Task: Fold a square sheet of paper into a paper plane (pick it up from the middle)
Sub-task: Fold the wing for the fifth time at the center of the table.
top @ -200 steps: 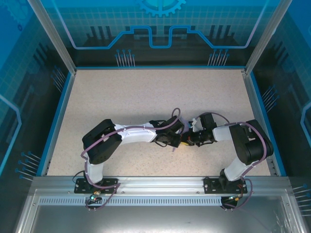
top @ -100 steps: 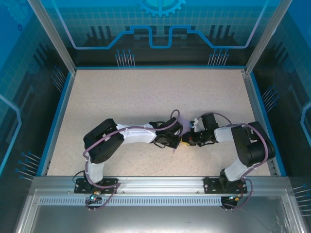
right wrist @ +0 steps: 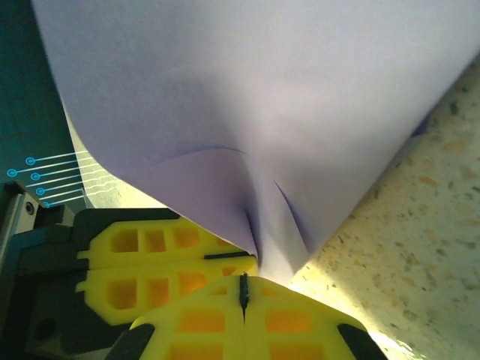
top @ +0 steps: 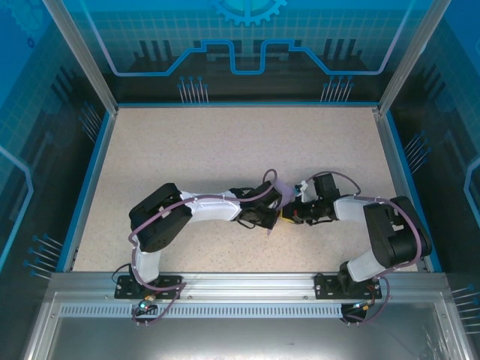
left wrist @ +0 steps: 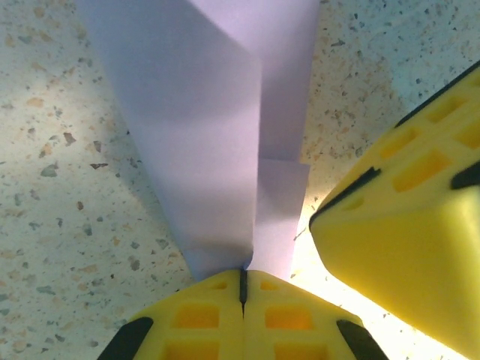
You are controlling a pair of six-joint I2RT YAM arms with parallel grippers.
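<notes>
Left wrist view puts the left gripper (left wrist: pixel 242 289) with jaws clenched on the creased square sheet of paper (left wrist: pixel 202 112), the right gripper (right wrist: pixel 243 283) pinching it too, over the worktop (left wrist: pixel 60 187); folding looks partly done, final creases remaining.

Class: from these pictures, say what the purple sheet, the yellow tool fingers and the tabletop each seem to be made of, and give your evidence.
Purple sheet: thin matte paper; it holds sharp creases and curves softly without shine.
Left tool fingers: probably moulded plastic, smooth bright yellow with recessed pockets.
Tabletop: beige with dark and tan speckles, flat; laminate or stone-effect board, the look leaves it open.
</notes>
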